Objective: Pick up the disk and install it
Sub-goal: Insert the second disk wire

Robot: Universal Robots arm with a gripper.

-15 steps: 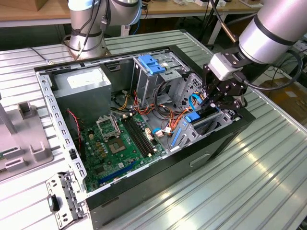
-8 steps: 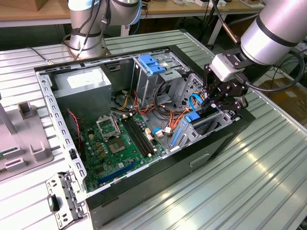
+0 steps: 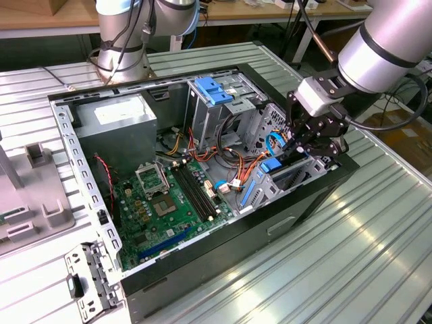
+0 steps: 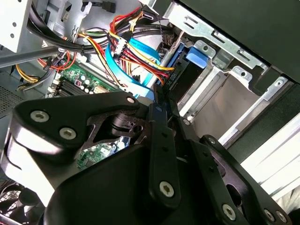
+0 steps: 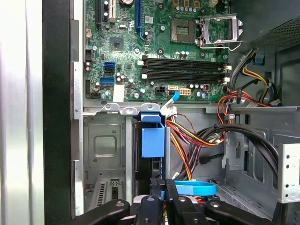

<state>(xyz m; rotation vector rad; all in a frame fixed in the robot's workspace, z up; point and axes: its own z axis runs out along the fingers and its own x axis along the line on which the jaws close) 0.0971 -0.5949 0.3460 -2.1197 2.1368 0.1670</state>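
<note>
With the end effector [image 3: 312, 135] right at the edge of the disk [image 5: 153, 140], which stands upright at the drive bay [image 3: 280, 179] at the exterior frame's right, installation is underway; seating needs a straight push along the bay.

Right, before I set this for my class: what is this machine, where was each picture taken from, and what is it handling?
The machine is a silver jointed robot arm ending in a black gripper. The exterior view comes from a camera standing off the arm. Both wrist views come from cameras riding near the gripper, so its black metal fills their foreground.

On the ribbed grey metal table lies an open black computer case. Inside it are a green circuit board, a grey boxy power supply and bundles of coloured cables.

The disk, a flat dark drive with blue plastic rails, stands on edge in a metal bay at the exterior view's right. The gripper sits right at the disk's edge. Whether it grips the disk cannot be told.
</note>
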